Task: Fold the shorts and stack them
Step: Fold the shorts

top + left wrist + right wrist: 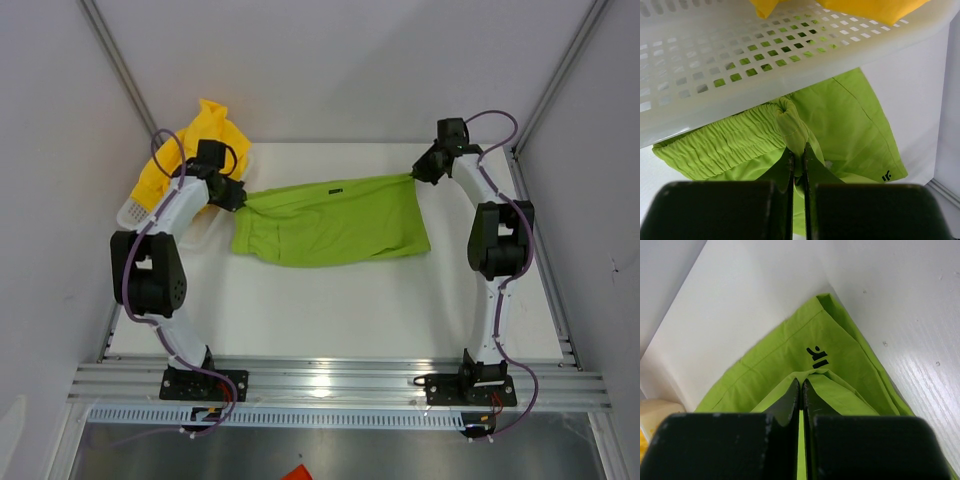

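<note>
The lime green shorts (330, 222) are stretched across the far half of the desk (330, 310), held at 2 ends. Their long axis runs left to right, with the right end a little farther back than the left. The left wrist view shows the gathered elastic waistband at the left end. The right wrist view shows a hemmed leg edge at the right end with a small dark logo (817, 357) near it.

The left fingers (236, 197) are closed tight on a bunched fold of the waistband. The right fingers (418, 176) are closed on a fold of the leg fabric. The far edge of the shorts runs taut and nearly straight between the 2 grips. The near edge sags in a loose curve toward the arm bases and seems to lie on the desk.

The left grip sits just beside the white mesh basket (135, 212), which occupies the far left corner of the desk. The yellow shorts (205, 145) are heaped in the basket and spill over its rim. The right grip is near the back wall, well in from the far right corner and the side rail. A strip of bare desk lies between the taut edge and the back wall. A broader band of white surface shows between the sagging near edge and the arm bases.
</note>
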Tool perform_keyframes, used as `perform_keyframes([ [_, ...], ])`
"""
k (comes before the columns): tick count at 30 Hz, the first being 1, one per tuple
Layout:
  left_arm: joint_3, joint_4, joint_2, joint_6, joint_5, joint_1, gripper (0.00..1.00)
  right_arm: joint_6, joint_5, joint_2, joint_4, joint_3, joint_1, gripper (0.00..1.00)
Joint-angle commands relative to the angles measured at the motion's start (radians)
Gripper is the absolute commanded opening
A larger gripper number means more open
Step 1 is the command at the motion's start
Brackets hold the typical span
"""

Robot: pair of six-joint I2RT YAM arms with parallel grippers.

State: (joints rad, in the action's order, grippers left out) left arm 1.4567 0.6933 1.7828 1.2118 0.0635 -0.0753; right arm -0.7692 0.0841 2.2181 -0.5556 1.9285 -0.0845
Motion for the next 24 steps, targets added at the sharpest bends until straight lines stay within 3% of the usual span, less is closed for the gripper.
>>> perform_keyframes([
  [1, 0.06, -0.031, 0.01, -0.017, 0.015, 0.016, 0.0, 0.001, -0.034, -0.018, 0.06, 0.027, 0.02, 0.0],
  [13, 0.068, -0.09, 0.035, -0.047, 0.024, 0.016, 0.04, -0.03, -0.009, 0.058, 0.151, 0.049, 0.026, 0.01],
  [14, 0.068, -0.122, 0.038, -0.061, 0.012, 0.016, 0.2, -0.027, 0.009, 0.064, 0.158, 0.049, 0.026, 0.12],
  [16, 0.062, -0.172, 0.04, -0.119, -0.011, 0.016, 0.41, -0.025, 0.014, 0.077, 0.16, 0.061, 0.026, 0.33],
  [17, 0.059, -0.188, 0.04, -0.126, -0.025, 0.016, 0.64, -0.024, 0.019, 0.078, 0.16, 0.066, 0.026, 0.55],
  [19, 0.067, -0.192, 0.029, -0.136, -0.027, 0.016, 0.8, -0.013, 0.017, 0.072, 0.158, 0.073, 0.023, 0.62],
  [20, 0.068, -0.187, 0.023, -0.136, -0.019, 0.014, 0.94, -0.01, 0.013, 0.065, 0.157, 0.079, 0.023, 0.68],
  [21, 0.068, -0.184, 0.001, -0.141, 0.002, 0.014, 0.99, -0.007, 0.005, 0.051, 0.155, 0.081, 0.023, 0.7],
  [24, 0.07, -0.189, -0.045, -0.159, 0.032, 0.011, 0.99, 0.008, 0.011, 0.026, 0.154, 0.082, 0.025, 0.72],
])
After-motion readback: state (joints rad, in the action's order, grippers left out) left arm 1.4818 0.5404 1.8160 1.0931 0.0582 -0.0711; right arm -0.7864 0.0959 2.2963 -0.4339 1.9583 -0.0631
